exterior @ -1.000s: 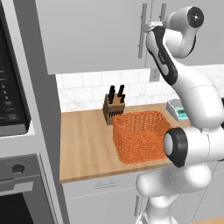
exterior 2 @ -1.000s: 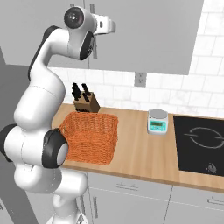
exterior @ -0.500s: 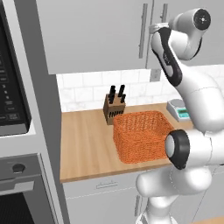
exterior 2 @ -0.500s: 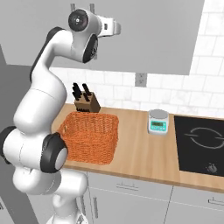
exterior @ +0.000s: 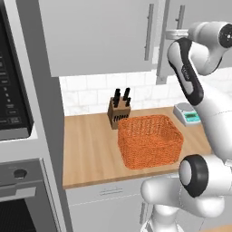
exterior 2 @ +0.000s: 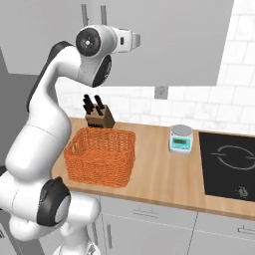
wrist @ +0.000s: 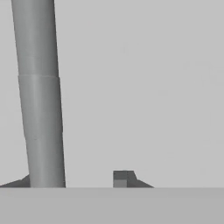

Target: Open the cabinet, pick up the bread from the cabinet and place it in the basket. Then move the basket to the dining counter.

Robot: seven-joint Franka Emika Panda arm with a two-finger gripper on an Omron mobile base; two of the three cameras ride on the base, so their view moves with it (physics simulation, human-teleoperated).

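Cabinet (exterior: 195, 41) door partly open high right of the basket (exterior: 151, 141) on the tabletop; its rigid, slick bar handle (wrist: 39, 96) stands between the spread fingers (wrist: 124, 178), best gripped mid-length; door likely light.

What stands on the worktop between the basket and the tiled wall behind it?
A knife block with dark handles stands there, just behind the basket, in both base views.

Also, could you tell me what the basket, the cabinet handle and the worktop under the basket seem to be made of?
The basket looks like orange woven wicker, judging by its open lattice weave. The cabinet handle seems brushed metal: a smooth silver-grey bar with soft shading. The worktop looks like light matte wood, with faint plank lines.
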